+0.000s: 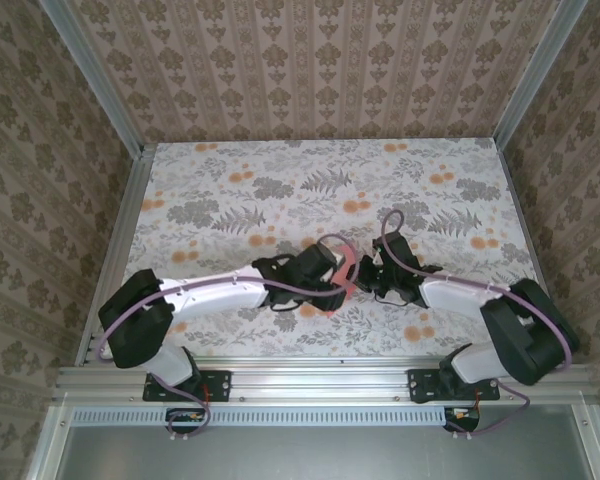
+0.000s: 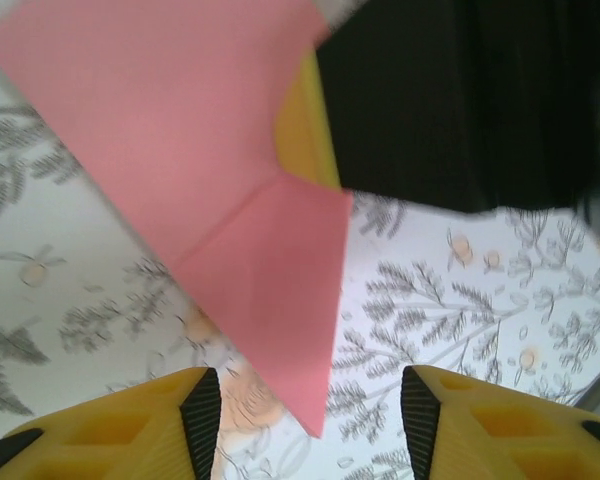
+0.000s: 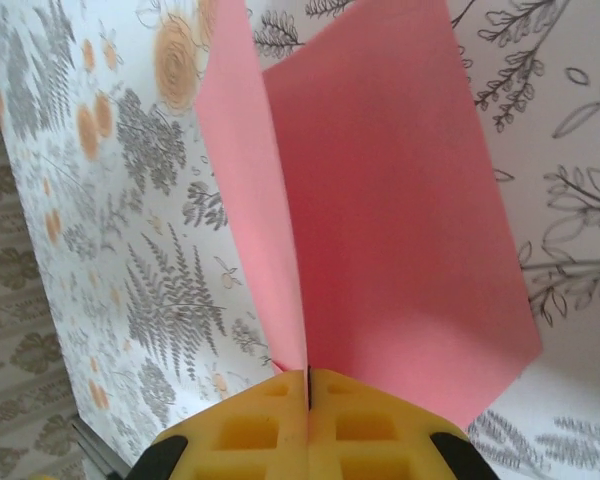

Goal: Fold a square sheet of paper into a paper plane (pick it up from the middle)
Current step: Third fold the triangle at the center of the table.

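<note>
The pink sheet of paper (image 3: 400, 220), creased down its middle, hangs in the air over the flowery surface (image 1: 280, 180), between the two arms. The right pincer (image 3: 308, 375) is pinching it at the fold. The left pincer (image 2: 308, 395) is spread, a folded corner dangling between its fingers, clear of both
</note>
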Motion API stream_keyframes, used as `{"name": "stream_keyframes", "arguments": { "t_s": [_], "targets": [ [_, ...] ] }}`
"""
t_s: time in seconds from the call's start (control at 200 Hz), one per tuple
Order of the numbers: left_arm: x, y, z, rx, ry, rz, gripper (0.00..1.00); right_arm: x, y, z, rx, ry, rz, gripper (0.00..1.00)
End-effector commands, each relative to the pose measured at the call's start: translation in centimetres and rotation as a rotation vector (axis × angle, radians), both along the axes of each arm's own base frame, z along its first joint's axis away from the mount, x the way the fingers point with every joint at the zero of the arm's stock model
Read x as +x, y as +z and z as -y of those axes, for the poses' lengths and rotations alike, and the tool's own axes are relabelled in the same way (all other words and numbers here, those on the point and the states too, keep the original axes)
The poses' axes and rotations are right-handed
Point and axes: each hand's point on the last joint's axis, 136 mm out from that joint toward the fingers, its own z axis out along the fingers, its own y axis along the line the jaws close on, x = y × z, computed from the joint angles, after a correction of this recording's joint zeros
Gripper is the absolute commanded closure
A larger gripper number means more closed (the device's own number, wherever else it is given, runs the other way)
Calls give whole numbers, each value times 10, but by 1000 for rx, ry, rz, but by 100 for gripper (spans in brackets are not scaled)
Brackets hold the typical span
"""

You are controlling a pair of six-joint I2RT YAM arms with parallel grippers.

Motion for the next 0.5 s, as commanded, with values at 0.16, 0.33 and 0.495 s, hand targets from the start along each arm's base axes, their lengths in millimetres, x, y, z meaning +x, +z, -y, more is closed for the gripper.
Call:
{"name": "stream_keyframes", "arguments": {
  "t_s": [0.16, 0.33, 0.495],
  "targets": [
    [-13, -34, -5, 202, -30, 115, 48, -11, -9, 23, -55, -181, -67, 99],
    [-9, -42, 3, 260, -45, 161, 54, -13, -9, 21, -42, -178, -73, 99],
    [-3, -40, 6, 268, -32, 196, 56, -13, -9, 21, -44, -174, -73, 98]
  ]
}}
